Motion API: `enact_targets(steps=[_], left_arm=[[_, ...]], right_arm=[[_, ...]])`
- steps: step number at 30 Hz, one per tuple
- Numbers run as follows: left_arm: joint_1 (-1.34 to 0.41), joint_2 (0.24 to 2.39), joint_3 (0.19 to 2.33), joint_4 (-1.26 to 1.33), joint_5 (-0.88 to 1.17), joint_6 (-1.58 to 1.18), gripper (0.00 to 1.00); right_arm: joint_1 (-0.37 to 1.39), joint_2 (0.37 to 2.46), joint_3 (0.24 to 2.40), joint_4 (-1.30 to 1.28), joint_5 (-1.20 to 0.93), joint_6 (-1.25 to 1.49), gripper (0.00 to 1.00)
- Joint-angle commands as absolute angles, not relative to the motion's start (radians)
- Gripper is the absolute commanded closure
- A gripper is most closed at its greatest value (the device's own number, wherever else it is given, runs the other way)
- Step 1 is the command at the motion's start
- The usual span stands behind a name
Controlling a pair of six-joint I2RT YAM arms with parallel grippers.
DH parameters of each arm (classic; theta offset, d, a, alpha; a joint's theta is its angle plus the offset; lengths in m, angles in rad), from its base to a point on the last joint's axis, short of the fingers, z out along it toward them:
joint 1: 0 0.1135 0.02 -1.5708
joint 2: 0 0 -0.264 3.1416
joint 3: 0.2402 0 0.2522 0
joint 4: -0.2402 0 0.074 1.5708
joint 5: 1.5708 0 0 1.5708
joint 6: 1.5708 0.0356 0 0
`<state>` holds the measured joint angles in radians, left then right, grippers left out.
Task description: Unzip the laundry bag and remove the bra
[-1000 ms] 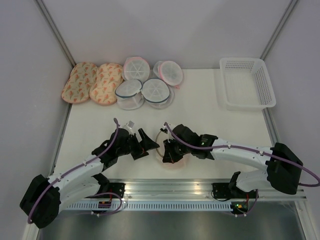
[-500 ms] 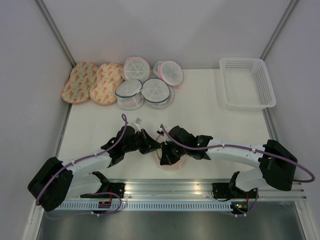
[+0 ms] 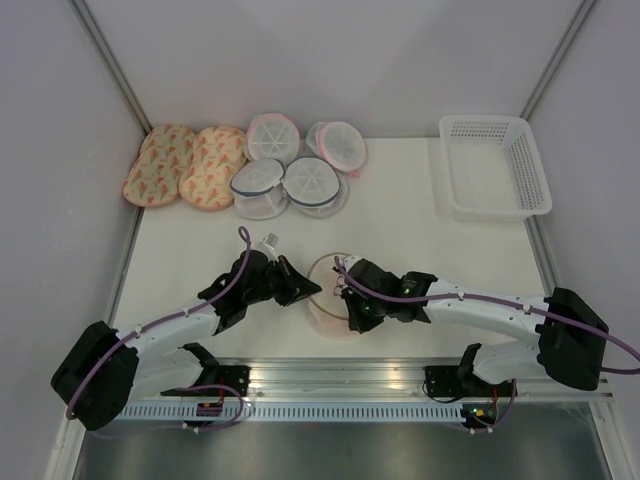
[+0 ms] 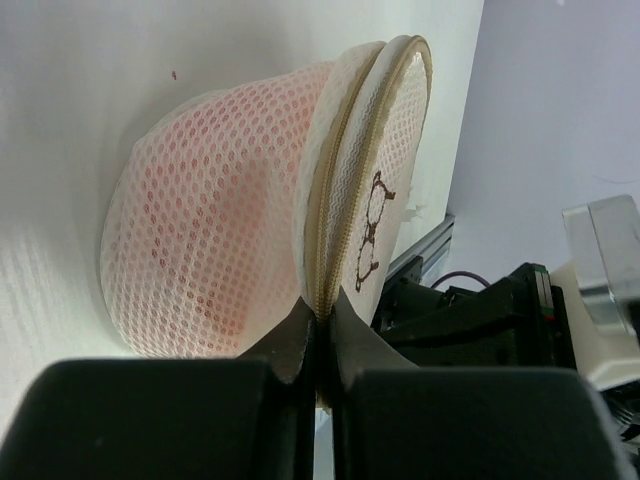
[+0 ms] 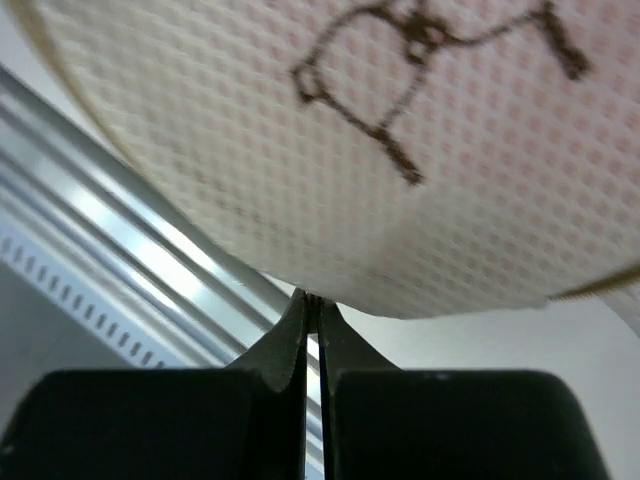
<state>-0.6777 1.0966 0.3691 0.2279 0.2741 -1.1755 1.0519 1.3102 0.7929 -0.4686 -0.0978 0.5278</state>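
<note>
The left gripper (image 4: 320,314) was wide open a second ago, standing off at 9 o'clock of the round, domed, pale peach-beige mesh laundry bag (image 3: 328,277). It has since come in and closed. Its fingers now pinch the zip seam where the mesh dome meets the flat face with the black scribble. Whether the zip pull itself is between them cannot be told.

The right gripper (image 5: 312,300) has stayed clamped throughout, holding the rim of that flat face at about 4 o'clock of the bag. It has drawn back a little, so more of the bag shows from above than before.

The laundry bag sits at the table's 6 o'clock, near the arms' bases, tipped onto its edge between the two grippers. The zip looks fully closed all along the seam that is in view. The soft light pink fabric bra (image 4: 195,245) is inside, showing only as a pink tint through the mesh.

So both arms now have a hold, one to steady and one to pull, but unzipping has probably not begun.
</note>
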Motion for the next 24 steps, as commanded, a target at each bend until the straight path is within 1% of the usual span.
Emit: enact_targets(steps=[1,4,5,8,13,14,15,16,17,18,19,21,22,24], left_arm=[[-0.667,1.074,0.42,0.186,0.235,-1.114,0.98],[-0.666,1.074,0.426,0.178,0.238,-1.104,0.98],[-0.666,1.075,0.426,0.176,0.239,-1.104,0.98],[-0.666,1.078,0.431,0.176,0.25,-1.097,0.98],[-0.666,1.056,0.431,0.183,0.265,-1.097,0.97],[-0.666,1.048,0.431,0.18,0.265,-1.095,0.89],[-0.666,1.037,0.431,0.166,0.255,-1.094,0.6],[-0.666,1.025,0.43,0.149,0.242,-1.095,0.44],[-0.666,0.994,0.431,0.131,0.229,-1.094,0.3],[-0.666,0.976,0.431,0.086,0.195,-1.095,0.11],[-0.666,0.959,0.431,0.063,0.177,-1.098,0.06],[-0.666,0.895,0.43,0.005,0.121,-1.101,0.0],[-0.666,0.867,0.431,-0.032,0.103,-1.103,0.0],[-0.666,0.786,0.431,-0.087,0.037,-1.117,0.0]], right_arm=[[1.055,1.324,0.79,-0.633,0.108,0.551,1.0],[1.055,1.35,0.839,-0.747,0.272,0.61,1.0],[1.055,1.356,0.85,-0.771,0.367,0.624,0.99],[1.055,1.377,0.88,-0.816,0.489,0.661,1.0],[1.055,1.411,0.896,-0.815,0.535,0.678,1.0],[1.055,1.413,0.897,-0.819,0.544,0.684,0.99],[1.055,1.414,0.897,-0.825,0.572,0.689,1.0],[1.055,1.414,0.899,-0.842,0.587,0.695,1.0],[1.055,1.416,0.9,-0.854,0.601,0.706,1.0],[1.055,1.417,0.902,-0.867,0.632,0.712,1.0],[1.054,1.417,0.905,-0.891,0.643,0.716,1.0],[1.052,1.419,0.908,-0.923,0.678,0.732,1.0],[1.051,1.42,0.908,-0.934,0.689,0.736,1.0],[1.043,1.42,0.913,-0.971,0.716,0.765,0.78]])
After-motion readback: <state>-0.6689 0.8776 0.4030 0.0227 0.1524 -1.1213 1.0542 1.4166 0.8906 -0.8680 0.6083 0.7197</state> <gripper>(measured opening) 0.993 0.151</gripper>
